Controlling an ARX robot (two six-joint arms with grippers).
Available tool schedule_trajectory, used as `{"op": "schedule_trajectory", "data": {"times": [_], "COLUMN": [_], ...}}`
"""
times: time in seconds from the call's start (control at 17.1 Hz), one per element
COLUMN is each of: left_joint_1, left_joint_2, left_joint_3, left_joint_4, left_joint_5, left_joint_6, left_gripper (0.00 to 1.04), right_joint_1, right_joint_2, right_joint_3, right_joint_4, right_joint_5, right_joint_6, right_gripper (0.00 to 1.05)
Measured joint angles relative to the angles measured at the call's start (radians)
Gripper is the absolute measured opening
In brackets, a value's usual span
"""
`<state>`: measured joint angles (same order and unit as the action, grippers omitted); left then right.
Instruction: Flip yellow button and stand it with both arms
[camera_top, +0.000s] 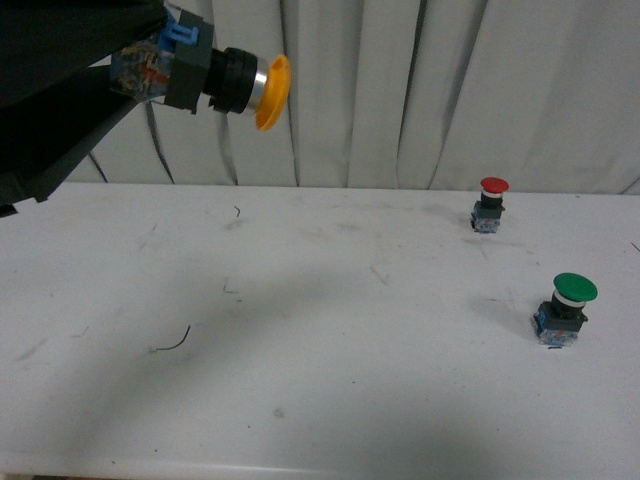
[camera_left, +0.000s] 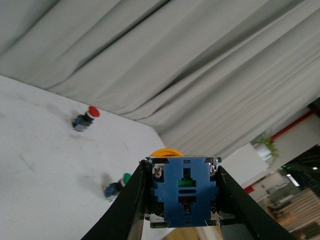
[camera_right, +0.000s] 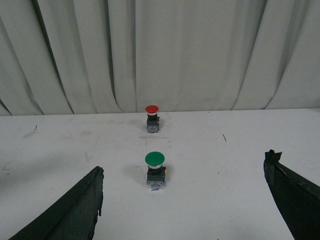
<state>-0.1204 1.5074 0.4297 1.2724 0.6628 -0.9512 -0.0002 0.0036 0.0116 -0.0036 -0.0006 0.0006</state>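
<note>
A scuffed white table (camera_top: 320, 400) fills the lower two thirds of the front view. Pale pleated curtains (camera_top: 450, 90) hang along its far edge. The middle and left of the tabletop are open, with only a thin dark thread (camera_top: 172, 343) at lower left.

My left gripper (camera_left: 182, 167) pinches the yellow button (camera_top: 225, 78) by its blue base. It hangs at the upper left of the front view, well above the table, lying sideways with its cap toward the right. My right gripper (camera_right: 184, 164) has its fingers spread wide.

A green button (camera_top: 565, 310) stands upright near the right edge. A red button (camera_top: 490, 205) stands upright farther back by the curtains, and the two are apart.
</note>
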Motion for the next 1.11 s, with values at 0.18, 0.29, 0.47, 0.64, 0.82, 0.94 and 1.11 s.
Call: {"op": "schedule_trajectory", "data": {"times": [0.18, 0.29, 0.47, 0.64, 0.82, 0.94, 1.11], "left_joint_1": [-0.035, -0.054, -0.075, -0.084, -0.101, -0.111, -0.119], "left_joint_2": [0.094, 0.095, 0.114, 0.115, 0.112, 0.106, 0.098], "left_joint_3": [0.002, 0.004, 0.015, 0.031, 0.039, 0.040, 0.045], "left_joint_4": [0.006, 0.013, 0.011, 0.010, 0.011, 0.011, 0.011], "left_joint_5": [-0.006, -0.016, -0.024, -0.050, -0.061, -0.066, -0.086], "left_joint_6": [-0.198, -0.221, -0.249, -0.273, -0.273, -0.272, -0.272], "left_gripper": [0.33, 0.33, 0.33, 0.33, 0.33, 0.33, 0.33], "right_joint_1": [0.000, 0.000, 0.000, 0.000, -0.012, -0.096, -0.090], "right_joint_2": [0.000, 0.000, 0.000, 0.000, 0.008, 0.236, 0.789], "right_joint_3": [0.000, 0.000, 0.000, 0.000, 0.000, 0.013, 0.121], "right_joint_4": [0.000, 0.000, 0.000, 0.000, 0.008, 0.257, 0.727], "right_joint_5": [0.000, 0.000, 0.000, 0.000, -0.029, -0.193, -0.231], "right_joint_6": [0.000, 0.000, 0.000, 0.000, 0.010, 0.051, 0.084], "right_gripper": [0.98, 0.98, 0.98, 0.98, 0.98, 0.98, 0.98]}}
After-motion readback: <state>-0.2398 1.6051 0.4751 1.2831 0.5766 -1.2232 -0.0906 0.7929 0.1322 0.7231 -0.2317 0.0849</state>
